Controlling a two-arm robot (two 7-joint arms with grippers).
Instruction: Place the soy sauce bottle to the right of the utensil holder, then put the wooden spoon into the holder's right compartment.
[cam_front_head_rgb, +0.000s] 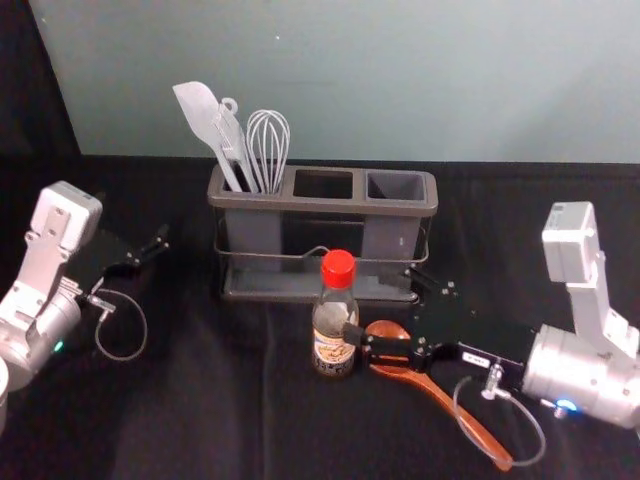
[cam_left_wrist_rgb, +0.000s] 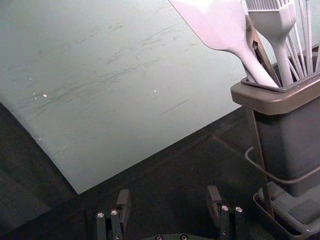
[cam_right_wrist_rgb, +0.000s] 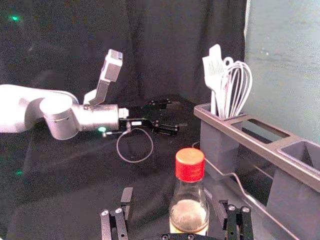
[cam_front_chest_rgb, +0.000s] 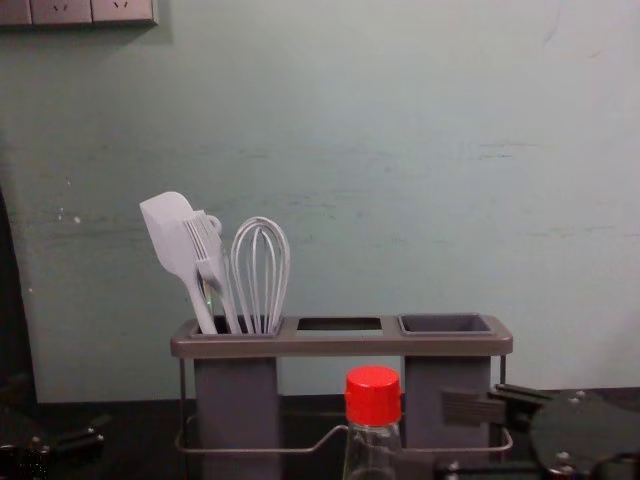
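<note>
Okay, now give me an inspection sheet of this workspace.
Surface: black cloth, lightly creased.
Job's things: soy sauce bottle upright before the utensil holder; wooden spoon lying to the bottle's right; holder's right compartment empty.
Clutter: nothing seen.
Tools: right tool open at the bottle; left tool open, left of the holder.
Cables: left loop; right loop overlapping the spoon handle in the head view.
Surroundings: pale wall, sockets.
</note>
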